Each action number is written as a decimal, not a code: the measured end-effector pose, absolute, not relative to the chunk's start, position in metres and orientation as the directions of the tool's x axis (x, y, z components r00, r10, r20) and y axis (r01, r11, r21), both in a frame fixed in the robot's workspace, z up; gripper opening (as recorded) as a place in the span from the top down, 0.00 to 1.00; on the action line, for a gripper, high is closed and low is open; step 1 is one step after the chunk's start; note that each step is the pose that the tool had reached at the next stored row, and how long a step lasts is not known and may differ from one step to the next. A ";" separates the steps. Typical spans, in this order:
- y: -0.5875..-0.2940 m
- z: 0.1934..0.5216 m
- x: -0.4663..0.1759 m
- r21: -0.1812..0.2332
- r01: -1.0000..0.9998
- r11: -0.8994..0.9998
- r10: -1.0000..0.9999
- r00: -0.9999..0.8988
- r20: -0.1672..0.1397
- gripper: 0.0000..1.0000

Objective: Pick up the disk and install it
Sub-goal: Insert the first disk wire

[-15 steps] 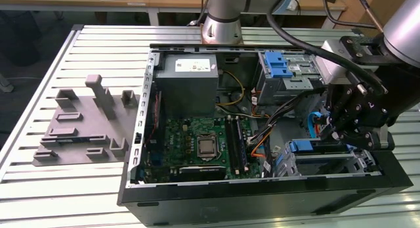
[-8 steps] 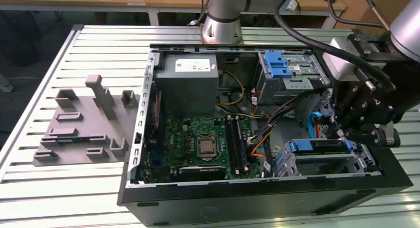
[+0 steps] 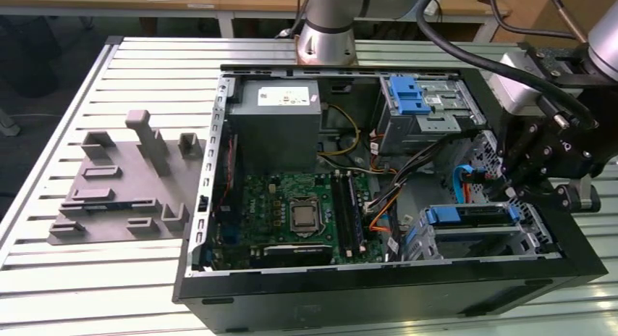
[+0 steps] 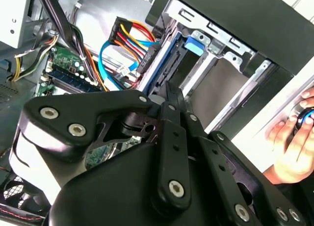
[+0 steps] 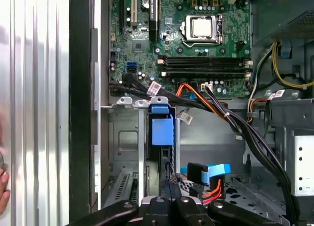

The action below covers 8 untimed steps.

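The disk (image 3: 480, 216) stands on edge in the metal drive cage (image 3: 526, 238) at the near corner of the open computer case, on the exterior view's right. Its blue bracket (image 5: 162, 129) shows in the first wrist view, and its blue-lined edge (image 4: 166, 59) shows in the second wrist view. My black gripper (image 3: 517, 195) hangs just above the cage. Its fingers (image 4: 171, 101) are shut together and hold nothing, with their tips close to the end of the disk. I cannot tell whether they touch it.
Red, orange and blue cables (image 4: 128, 39) run beside the cage. The motherboard (image 3: 294, 213), a grey box with a white sticker (image 3: 280, 104) and an upper bay with a blue latch (image 3: 415, 95) lie inside the case. A grey fixture plate (image 3: 121, 187) sits left. A person's hand (image 4: 294, 138) rests outside the case wall.
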<state>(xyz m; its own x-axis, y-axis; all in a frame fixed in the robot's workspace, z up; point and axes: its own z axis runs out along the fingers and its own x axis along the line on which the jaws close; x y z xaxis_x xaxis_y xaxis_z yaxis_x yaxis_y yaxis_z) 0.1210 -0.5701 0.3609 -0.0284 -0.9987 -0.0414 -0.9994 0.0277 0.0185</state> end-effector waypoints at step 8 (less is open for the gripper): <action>-0.567 0.361 0.123 0.014 -0.999 0.029 -0.998 -0.029 -0.051 0.89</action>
